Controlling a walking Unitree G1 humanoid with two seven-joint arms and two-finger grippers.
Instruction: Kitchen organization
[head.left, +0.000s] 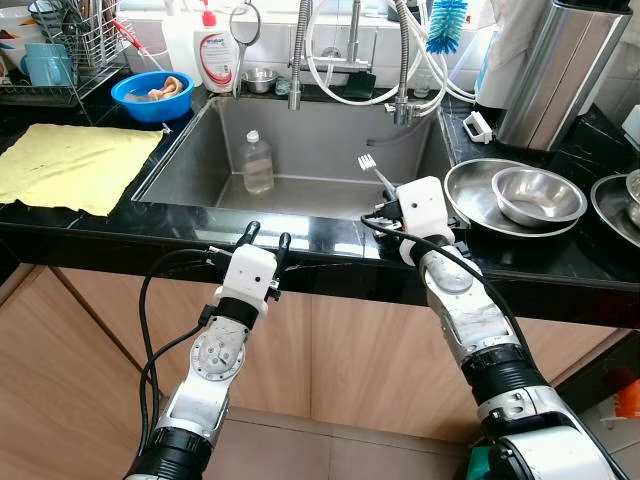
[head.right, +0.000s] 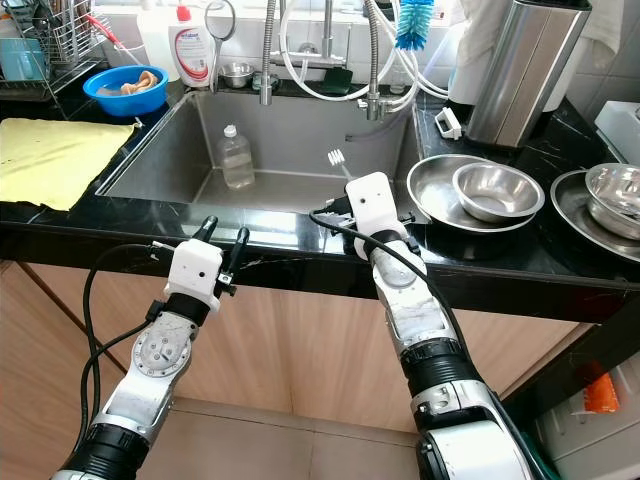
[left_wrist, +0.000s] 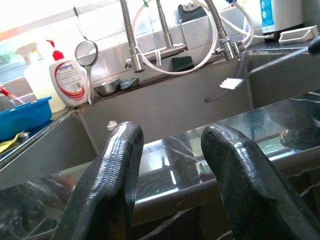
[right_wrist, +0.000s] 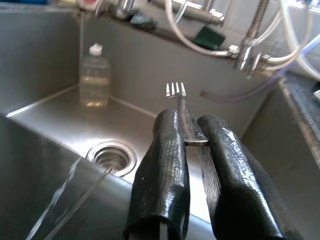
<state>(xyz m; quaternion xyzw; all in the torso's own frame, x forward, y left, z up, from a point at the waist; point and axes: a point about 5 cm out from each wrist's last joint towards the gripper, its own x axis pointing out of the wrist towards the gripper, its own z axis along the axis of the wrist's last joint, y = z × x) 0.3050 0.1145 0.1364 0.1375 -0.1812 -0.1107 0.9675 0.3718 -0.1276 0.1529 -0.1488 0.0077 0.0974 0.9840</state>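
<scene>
My right gripper (right_wrist: 187, 125) is shut on the handle of a metal fork (head.left: 372, 168), held over the right side of the steel sink (head.left: 300, 130) with its tines (right_wrist: 176, 90) pointing away from me. The drain (right_wrist: 111, 154) lies below and to the left of the fingers. A clear plastic bottle (head.left: 257, 163) stands in the sink by the back wall. My left gripper (head.left: 268, 235) is open with nothing between its fingers (left_wrist: 112, 170). It hovers at the counter's front edge, in front of the sink.
A steel bowl (head.left: 538, 193) sits in a steel plate (head.left: 470, 195) on the black counter to the right, with more steel dishes (head.left: 615, 205) beyond. A yellow cloth (head.left: 75, 165), blue bowl (head.left: 152, 95), soap bottle (head.left: 215, 55) and dish rack (head.left: 60, 50) are on the left. Faucet hoses (head.left: 345, 60) hang behind.
</scene>
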